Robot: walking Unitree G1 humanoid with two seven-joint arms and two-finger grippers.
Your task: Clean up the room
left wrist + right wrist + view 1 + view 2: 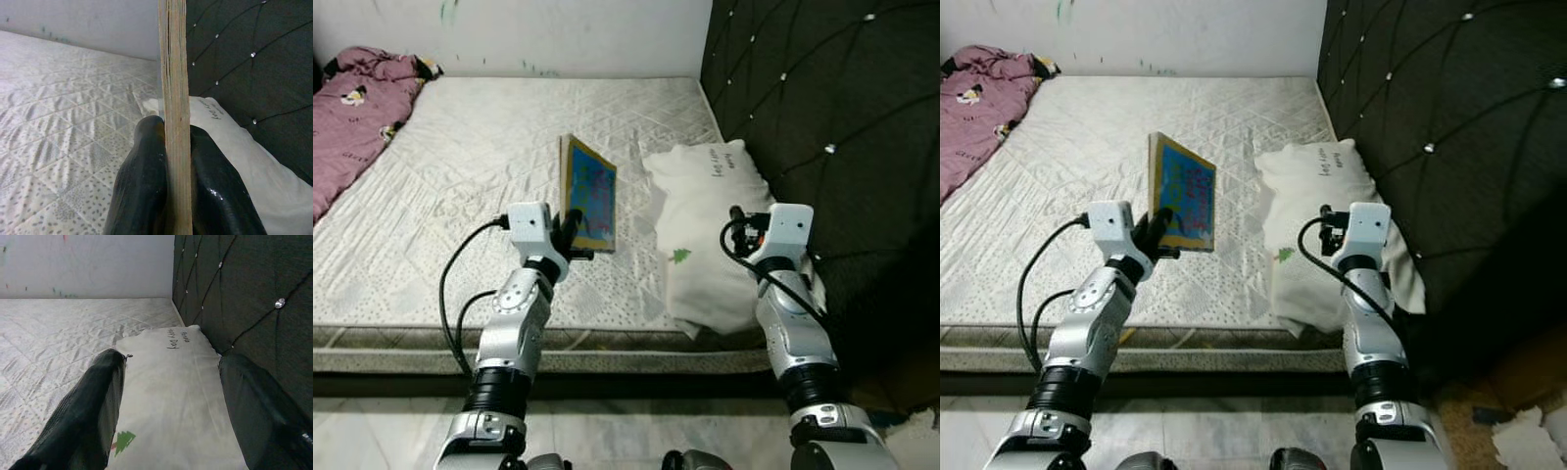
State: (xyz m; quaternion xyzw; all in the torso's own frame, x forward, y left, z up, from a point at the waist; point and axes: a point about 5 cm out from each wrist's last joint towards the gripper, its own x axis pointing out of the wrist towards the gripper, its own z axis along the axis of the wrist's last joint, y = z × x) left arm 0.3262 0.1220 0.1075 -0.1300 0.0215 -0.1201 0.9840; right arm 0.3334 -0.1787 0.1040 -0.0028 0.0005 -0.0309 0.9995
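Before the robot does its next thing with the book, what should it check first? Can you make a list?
1. Is the book held tight? Ok: the left end effector pinches its near side edge, a finger on each side.
2. Is the book off the bed? Ok: it stands upright above the mattress.
3. Is the right end effector free? Ok: its fingers are open, holding nothing, over the white pillow.
4. Is the pillow in its spot? Ok: it lies against the dark headboard.
5. Is anything else left to tidy? Not ok: pink clothes lie on the mattress's far left.
6. Is there a place for the book? Cannot tell.
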